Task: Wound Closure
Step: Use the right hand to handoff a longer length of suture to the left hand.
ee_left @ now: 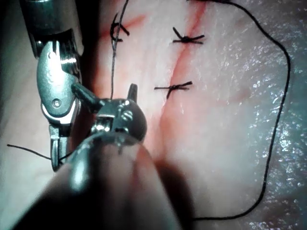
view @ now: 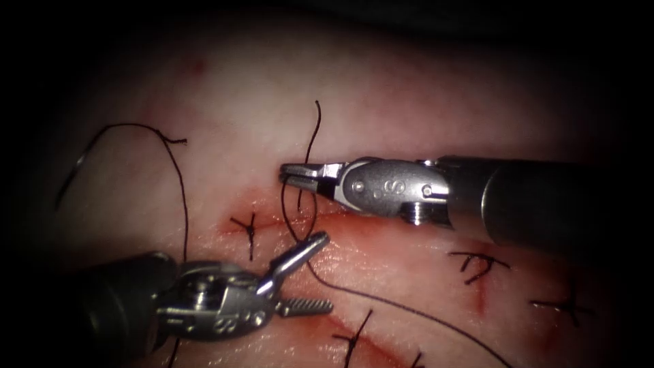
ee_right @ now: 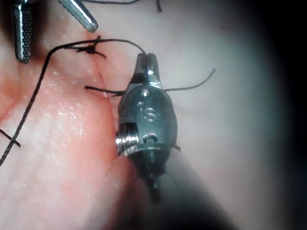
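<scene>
a thin black suture thread (view: pixel 308 146) lies at the centre of the endoscope view, rising as a short free tail above the right arm's silver wristed needle driver (view: pixel 291 173) and curving down below it in a loop toward the red cut (view: pixel 272 221) in the pale, glistening slab of pork tissue (view: pixel 422 102). the right tool's two jaws are pressed together on this thread close to the cut, probably so the strand is held taut above the stitch site rather than lying slack. the right wrist view shows the same tool (ee_right: pixel 146 61) with its tips closed and thread running out to either side of them. below and to the left, the left arm's silver needle driver (view: pixel 315 272) has its jaws spread wide apart and holds nothing; its upper jaw rests beside the loop, seemingly placed ready to meet the strand. from there the long strand trails away to the lower right across the tissue. finished black knotted stitches (view: pixel 249 228) sit along the cut, with more (view: pixel 480 264) to the right, so the closure looks well along. another long run of thread (view: pixel 180 184) arcs over the tissue at the left. i cannot make out the curved needle with any certainty.
</scene>
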Motion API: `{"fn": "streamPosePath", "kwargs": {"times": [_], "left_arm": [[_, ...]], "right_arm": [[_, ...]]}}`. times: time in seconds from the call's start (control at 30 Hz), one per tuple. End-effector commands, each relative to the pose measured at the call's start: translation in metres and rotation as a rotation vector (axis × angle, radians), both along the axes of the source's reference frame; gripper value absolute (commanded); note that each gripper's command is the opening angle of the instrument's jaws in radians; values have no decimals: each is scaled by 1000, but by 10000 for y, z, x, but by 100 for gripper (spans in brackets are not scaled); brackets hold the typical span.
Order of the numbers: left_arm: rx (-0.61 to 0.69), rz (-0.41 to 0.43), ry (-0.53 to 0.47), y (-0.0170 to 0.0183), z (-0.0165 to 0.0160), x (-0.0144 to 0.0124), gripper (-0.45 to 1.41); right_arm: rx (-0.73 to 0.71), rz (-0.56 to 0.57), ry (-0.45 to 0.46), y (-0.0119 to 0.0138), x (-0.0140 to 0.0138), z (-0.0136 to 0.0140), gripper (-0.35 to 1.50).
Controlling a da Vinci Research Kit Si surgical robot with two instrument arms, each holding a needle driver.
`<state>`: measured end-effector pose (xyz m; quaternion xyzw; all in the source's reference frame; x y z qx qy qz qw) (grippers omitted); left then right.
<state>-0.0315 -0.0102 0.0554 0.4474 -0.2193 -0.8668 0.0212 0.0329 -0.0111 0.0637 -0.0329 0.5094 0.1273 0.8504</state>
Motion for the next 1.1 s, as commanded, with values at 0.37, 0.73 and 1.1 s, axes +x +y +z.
{"fn": "streamPosePath", "kwargs": {"times": [0.37, 0.73, 1.1], "left_arm": [[-80, -120, 160, -18, 14, -26, 56], [-111, -90, 127, -33, 40, -98, 39], [-122, -31, 68, -39, 48, -124, 14]], "right_arm": [[73, 18, -50, 12, 32, 41, -35], [81, 18, -52, 12, 33, 40, -35], [81, 16, -54, 10, 33, 40, -35]]}}
